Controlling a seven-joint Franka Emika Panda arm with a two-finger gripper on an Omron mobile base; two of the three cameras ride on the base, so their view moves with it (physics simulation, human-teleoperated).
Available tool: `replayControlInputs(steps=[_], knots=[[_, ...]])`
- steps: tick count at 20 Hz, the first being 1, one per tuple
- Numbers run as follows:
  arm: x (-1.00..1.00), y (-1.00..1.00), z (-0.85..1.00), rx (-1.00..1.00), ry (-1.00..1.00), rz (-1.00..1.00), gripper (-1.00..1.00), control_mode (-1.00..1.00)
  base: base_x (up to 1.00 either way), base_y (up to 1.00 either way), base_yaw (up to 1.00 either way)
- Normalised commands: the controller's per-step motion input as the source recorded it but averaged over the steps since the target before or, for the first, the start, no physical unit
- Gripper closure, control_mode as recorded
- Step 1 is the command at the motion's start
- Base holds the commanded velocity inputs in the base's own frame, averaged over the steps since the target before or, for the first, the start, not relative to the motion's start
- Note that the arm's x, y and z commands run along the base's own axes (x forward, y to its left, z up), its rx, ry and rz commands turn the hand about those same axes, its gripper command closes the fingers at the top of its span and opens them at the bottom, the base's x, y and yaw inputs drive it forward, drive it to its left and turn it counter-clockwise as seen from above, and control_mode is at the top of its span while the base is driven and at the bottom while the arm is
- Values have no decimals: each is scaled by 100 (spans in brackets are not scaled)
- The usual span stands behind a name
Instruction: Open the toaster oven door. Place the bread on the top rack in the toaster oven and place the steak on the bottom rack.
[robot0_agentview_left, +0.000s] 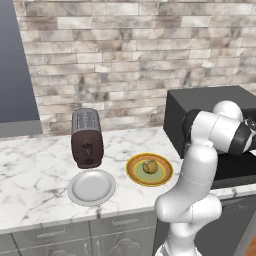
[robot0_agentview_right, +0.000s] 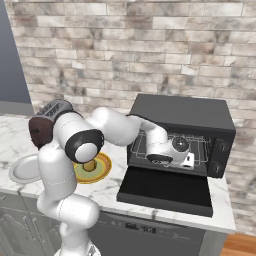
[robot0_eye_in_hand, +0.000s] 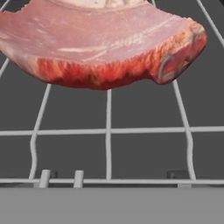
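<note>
A home kitchen: marble counter (robot0_agentview_left: 30, 170) over grey drawers, brick wall (robot0_agentview_left: 125, 55) behind, slot toaster (robot0_agentview_left: 86, 138), 2 plates, and toaster oven (robot0_agentview_right: 185, 135) at right.

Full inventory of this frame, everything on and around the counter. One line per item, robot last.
toaster oven: 1, black, right end of counter.
toaster oven door: 1, black, folded down flat, open.
wire rack: 1 seen close, silver, under the steak inside the oven; which shelf I cannot tell.
steak: 1, pinkish-red, held in the gripper just above that rack.
bread: 1, tan roll, on the green plate.
green plate: 1, yellow-rimmed, centre of counter.
grey plate: 1, grey-white, bare, left of the green plate.
slot toaster: 1, dark brown, behind the grey plate.
counter: 1, white marble.
brick wall: 1, grey-beige, behind.
arm: 1, white, reaching into the oven.
end effector: 1, inside the oven mouth, holding the steak.
</note>
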Motion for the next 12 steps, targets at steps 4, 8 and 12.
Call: replayControlInputs(steps=[4,8,12], knots=[[37,0,6,13,-3,0,-100,-100,0,0,0],[31,0,4,13,0,0,-100,-100,0,0,0],[10,-1,9,13,0,0,-100,-100,0,0,0]])
